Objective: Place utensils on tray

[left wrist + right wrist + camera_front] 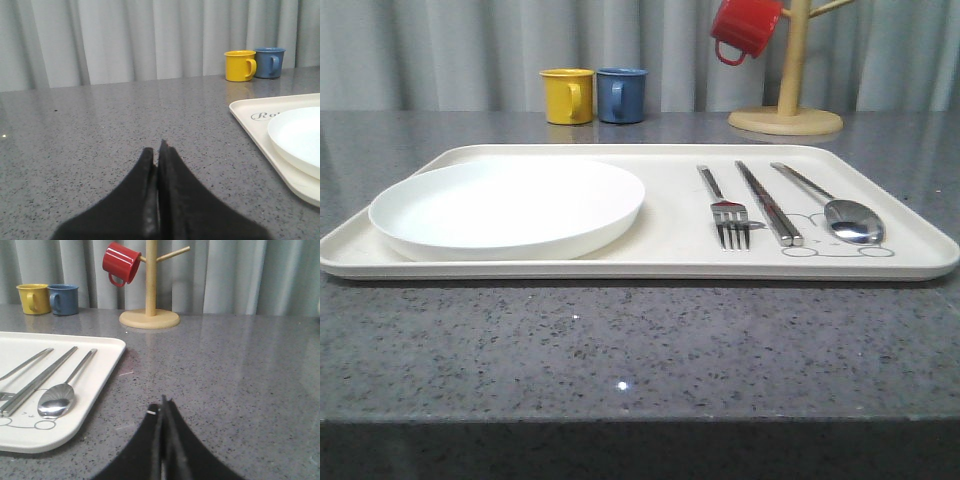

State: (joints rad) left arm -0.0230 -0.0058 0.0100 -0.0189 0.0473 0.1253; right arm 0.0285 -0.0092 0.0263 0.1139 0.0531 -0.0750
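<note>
On the tray (920, 245), right of the round white plate (507, 207), we see all three utensils lying flat: fork (725, 208) nearest the plate, chopsticks (768, 203) next, spoon (832, 205) furthest from it. Long axes run roughly front to back across the tray, nearly parallel, close together but not touching. Fork tines and spoon bowl point to the tray's near edge; the spoon bowl sits on the rabbit drawing.

Task looks done to us, nothing left off the tray.

Right gripper (163, 405) hovers over bare tabletop (240, 370) beside the tray's spoon side, fingers pressed together, holding nothing. Left gripper (157, 152) is off the tray's plate side, fingers likewise closed and empty. So the utensils lie toward the tray from the right arm, which is the nearer one; the spoon is its closest piece.

Beyond the tray's far edge: yellow mug (567, 95) and blue mug (621, 94) side by side, and a wooden mug tree (790, 90) with a red mug (744, 27) hanging on it.
</note>
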